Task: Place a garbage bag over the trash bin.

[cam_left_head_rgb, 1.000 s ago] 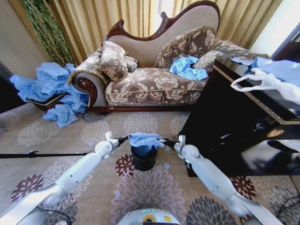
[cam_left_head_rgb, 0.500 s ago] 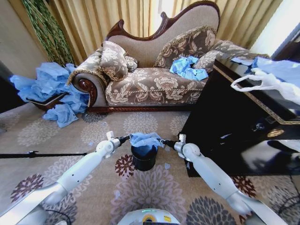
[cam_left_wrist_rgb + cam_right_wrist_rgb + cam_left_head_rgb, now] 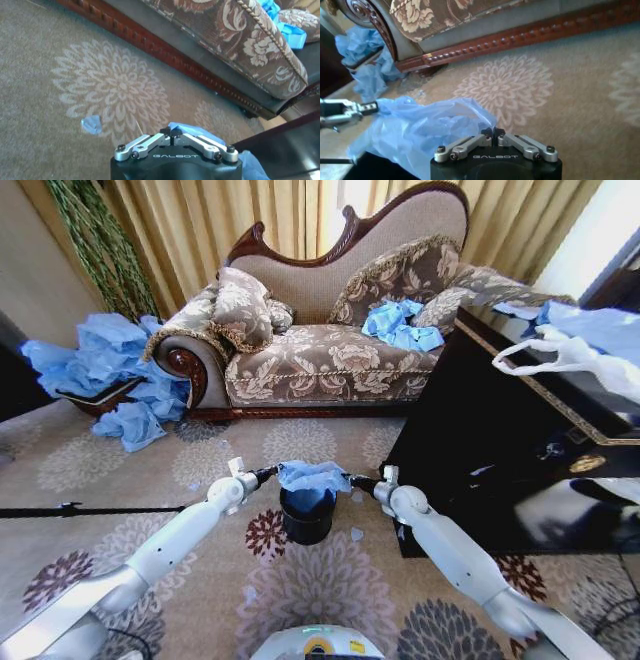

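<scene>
Garbage bag [image 3: 312, 476] stretched between left claw [image 3: 274, 473] and right claw [image 3: 349, 478]

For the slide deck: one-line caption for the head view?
Both pincers, left and right, hold a blue garbage bag over the black trash bin.

Ornate sofa [image 3: 330, 330] on floral carpet [image 3: 90, 470] before gold curtains [image 3: 220, 220].

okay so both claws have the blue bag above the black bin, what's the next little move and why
Probably lower both claws together. The left claw and right claw are each shut on an edge of the bag, which is stretched over the bin with its rim not yet covered; bringing it down should wrap the opening.
</scene>
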Controlling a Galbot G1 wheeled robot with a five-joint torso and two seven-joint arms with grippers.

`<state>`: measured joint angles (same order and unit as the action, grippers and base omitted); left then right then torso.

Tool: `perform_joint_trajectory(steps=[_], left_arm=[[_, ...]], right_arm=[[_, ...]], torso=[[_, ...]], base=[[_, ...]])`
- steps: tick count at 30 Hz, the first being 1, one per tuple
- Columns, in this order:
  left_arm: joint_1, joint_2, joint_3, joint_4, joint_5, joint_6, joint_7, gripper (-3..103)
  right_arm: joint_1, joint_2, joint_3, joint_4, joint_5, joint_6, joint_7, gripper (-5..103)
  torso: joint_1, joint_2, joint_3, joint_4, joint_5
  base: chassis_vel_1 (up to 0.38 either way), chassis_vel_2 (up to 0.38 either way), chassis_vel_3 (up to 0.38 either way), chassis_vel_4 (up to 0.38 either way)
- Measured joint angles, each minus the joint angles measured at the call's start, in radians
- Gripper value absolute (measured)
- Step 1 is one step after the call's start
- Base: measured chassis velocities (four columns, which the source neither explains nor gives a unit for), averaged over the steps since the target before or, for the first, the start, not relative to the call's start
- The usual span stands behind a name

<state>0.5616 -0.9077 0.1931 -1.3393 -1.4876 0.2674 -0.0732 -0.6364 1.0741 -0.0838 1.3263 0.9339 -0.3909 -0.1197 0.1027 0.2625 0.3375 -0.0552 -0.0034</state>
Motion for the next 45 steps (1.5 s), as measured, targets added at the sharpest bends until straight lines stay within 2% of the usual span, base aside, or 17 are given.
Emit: perform_joint_trajectory(steps=[8,14,20,26,32,34,40,43,45], left_arm=[[-0.050,-0.061,0.032,0.105,0.029,-0.011,-0.015,0],[-0.075,-0.090,0.071,0.170,0.049,-0.009,-0.027,0],[-0.105,-0.109,0.121,0.222,0.058,0.043,-0.059,0],[-0.085,-0.057,0.154,0.194,0.052,0.088,-0.046,0],[-0.042,-0.004,0.152,0.138,0.049,0.099,-0.022,0],[-0.013,0.025,0.123,0.094,0.044,0.095,-0.012,0],[0.033,0.059,0.051,0.030,0.050,0.082,-0.004,0],[0.057,0.070,0.026,0.005,0.056,0.071,0.006,0],[0.071,0.065,0.014,0.002,0.063,0.067,0.007,0]], right_arm=[[-0.001,0.011,-0.015,-0.043,-0.140,0.048,-0.013,0],[-0.016,0.013,-0.030,-0.060,-0.177,0.052,-0.031,0],[-0.025,0.013,-0.046,-0.084,-0.193,0.055,-0.057,0],[-0.083,-0.021,-0.041,-0.040,-0.189,0.055,-0.072,0],[-0.138,-0.044,-0.026,-0.009,-0.186,0.066,-0.078,0],[-0.155,-0.050,-0.021,-0.001,-0.184,0.074,-0.078,0],[-0.183,-0.053,-0.008,0.004,-0.185,0.095,-0.079,0],[-0.206,-0.047,0.032,0.004,-0.216,0.130,-0.071,0],[-0.243,-0.033,0.120,0.032,-0.301,0.182,-0.047,-3]], torso=[[0.000,0.000,0.000,-0.0001,0.0000],[0.000,0.000,0.000,-0.0001,0.0000],[0.000,0.000,0.000,0.0000,0.0001],[0.000,0.000,0.000,0.0001,0.0000],[0.000,0.000,0.000,0.0000,-0.0001],[0.000,0.000,0.000,-0.0002,-0.0001],[0.000,0.000,0.000,0.0000,-0.0002],[0.000,0.000,0.000,0.0001,0.0004],[0.000,0.000,0.000,0.0000,-0.0001]], base=[[0.000,0.000,0.000,0.000],[0.000,0.000,0.000,0.000],[0.000,0.000,0.000,0.000],[0.000,0.000,0.000,0.000],[0.000,0.000,0.000,0.000],[0.000,0.000,0.000,0.000],[0.000,0.000,0.000,0.000],[0.000,0.000,0.000,0.000],[0.000,0.000,0.000,0.000]])
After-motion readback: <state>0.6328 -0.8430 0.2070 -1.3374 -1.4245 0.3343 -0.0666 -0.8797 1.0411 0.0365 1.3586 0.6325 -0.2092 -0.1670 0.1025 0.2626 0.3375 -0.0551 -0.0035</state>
